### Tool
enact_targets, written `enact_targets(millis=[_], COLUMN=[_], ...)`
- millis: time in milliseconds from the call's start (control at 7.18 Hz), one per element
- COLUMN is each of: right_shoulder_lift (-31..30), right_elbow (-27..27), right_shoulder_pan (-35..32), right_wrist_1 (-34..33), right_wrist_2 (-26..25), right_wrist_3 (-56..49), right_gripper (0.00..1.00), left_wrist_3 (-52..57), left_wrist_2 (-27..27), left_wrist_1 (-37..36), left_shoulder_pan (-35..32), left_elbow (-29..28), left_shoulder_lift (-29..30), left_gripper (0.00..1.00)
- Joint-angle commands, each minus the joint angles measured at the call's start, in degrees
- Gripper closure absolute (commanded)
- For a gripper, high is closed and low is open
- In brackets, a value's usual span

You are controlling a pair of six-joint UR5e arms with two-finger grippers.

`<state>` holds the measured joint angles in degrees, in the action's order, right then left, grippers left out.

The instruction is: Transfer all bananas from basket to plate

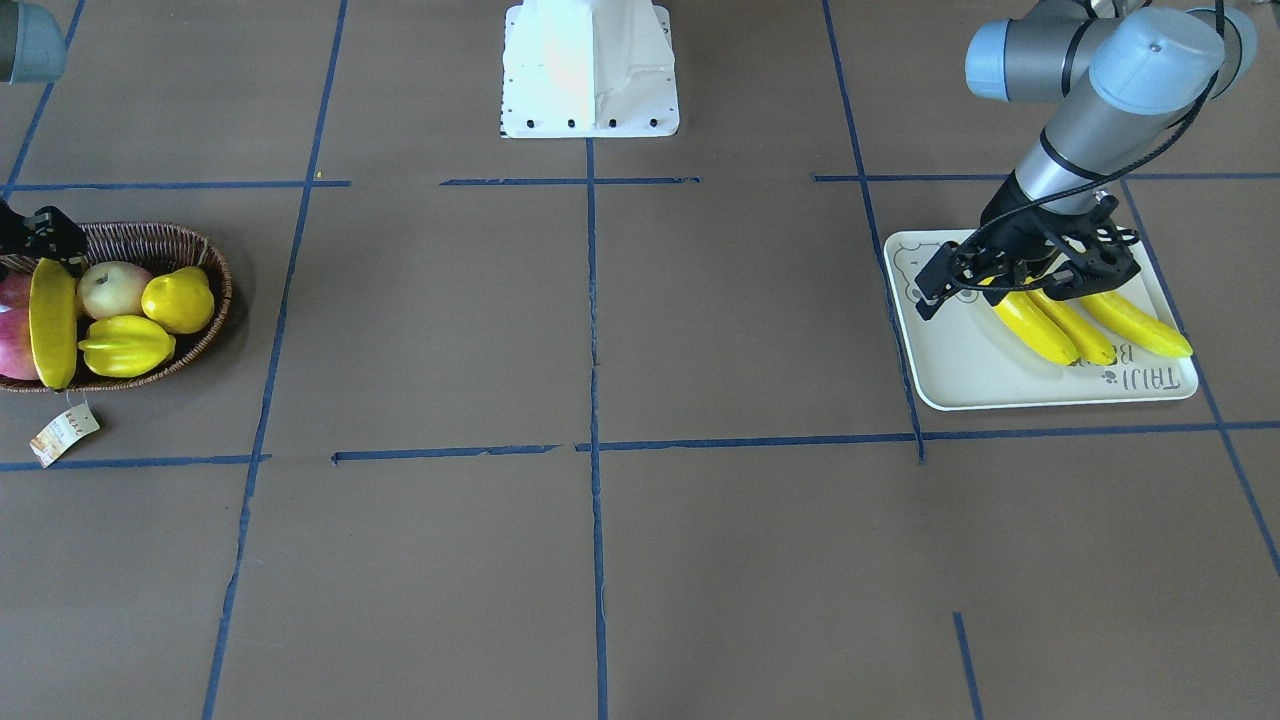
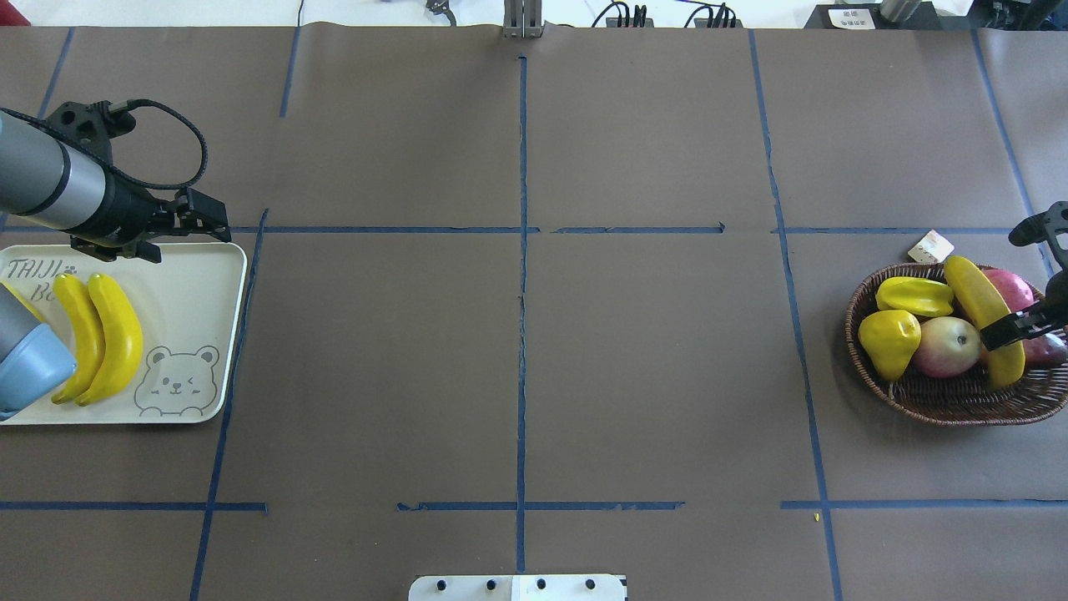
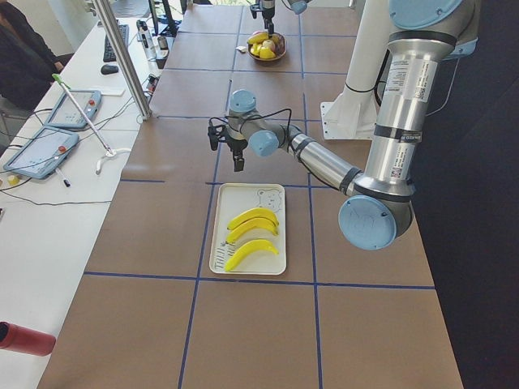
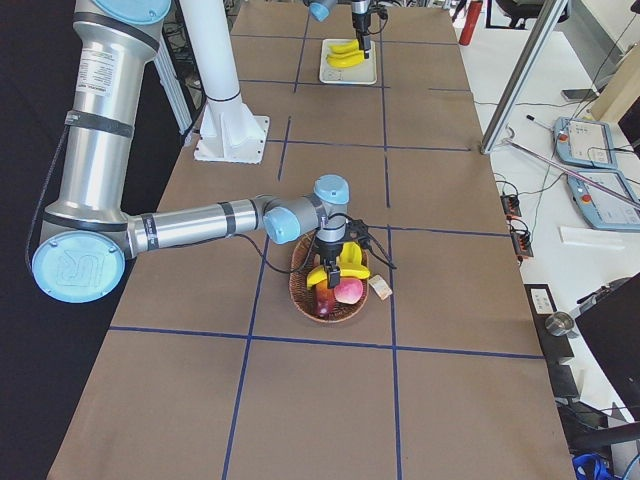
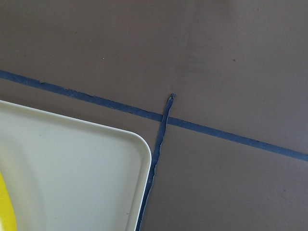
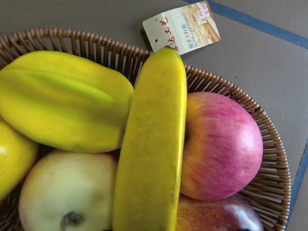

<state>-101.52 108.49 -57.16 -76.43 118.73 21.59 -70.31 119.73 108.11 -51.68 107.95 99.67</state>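
One banana (image 2: pixel 972 288) lies across the other fruit in the wicker basket (image 2: pixel 943 401) at the table's right end; the right wrist view shows the banana (image 6: pixel 154 144) close up. My right gripper (image 2: pixel 1030 321) hangs just over it, open, one finger crossing above the banana. Three bananas (image 1: pixel 1085 330) lie side by side on the cream plate (image 1: pixel 960 370) with the bear print. My left gripper (image 1: pixel 1010 290) hovers open and empty over the plate's far edge, past the side of the nearest banana. In the overhead view my left arm's elbow hides most of one banana.
The basket also holds a yellow starfruit (image 2: pixel 914 295), a yellow pear-shaped fruit (image 2: pixel 889 338), a pale apple (image 2: pixel 947 346) and a red apple (image 2: pixel 1014 288). Its paper tag (image 2: pixel 929 247) lies on the table. Blue tape lines cross the brown table. A person (image 3: pixel 20 57) sits beyond the side bench.
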Motion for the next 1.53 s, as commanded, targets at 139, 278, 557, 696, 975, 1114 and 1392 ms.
enact_targets(millis=[139, 278, 557, 696, 975, 1114, 1392], right_shoulder_lift=[0.2, 0.4, -5.1, -6.6, 0.4, 12.4, 27.6], right_elbow=[0.4, 1.5, 12.4, 18.5, 18.5, 15.6, 14.2], right_shoulder_pan=[0.0, -0.1, -3.1, -7.3, -10.0, -6.4, 8.7], right_wrist_1=[0.1, 0.1, -0.2, -0.5, 0.0, 0.2, 0.3], right_wrist_2=[-0.1, 0.0, 0.7, 2.0, 12.2, 12.3, 4.3], right_wrist_3=[0.1, 0.4, 0.4, 0.6, 7.8, 23.3, 47.1], right_gripper=[0.95, 0.98, 0.98, 0.98, 0.98, 0.97, 0.96], left_wrist_3=[0.0, 0.0, 0.0, -0.1, -0.3, -3.2, -11.9], left_wrist_2=[0.1, 0.1, 0.1, 0.1, 0.1, 0.2, 0.0], left_wrist_1=[0.0, 0.0, 0.0, 0.0, 0.7, 0.8, 8.7], left_shoulder_pan=[0.0, 0.0, -0.1, -0.1, 0.3, 0.7, 5.6], left_elbow=[0.1, 0.1, 0.4, 1.1, 1.1, 1.0, -0.1], left_shoulder_lift=[0.0, 0.0, 0.0, 0.0, 0.3, 4.4, 11.1], left_gripper=[0.01, 0.01, 0.01, 0.01, 0.01, 0.01, 0.01])
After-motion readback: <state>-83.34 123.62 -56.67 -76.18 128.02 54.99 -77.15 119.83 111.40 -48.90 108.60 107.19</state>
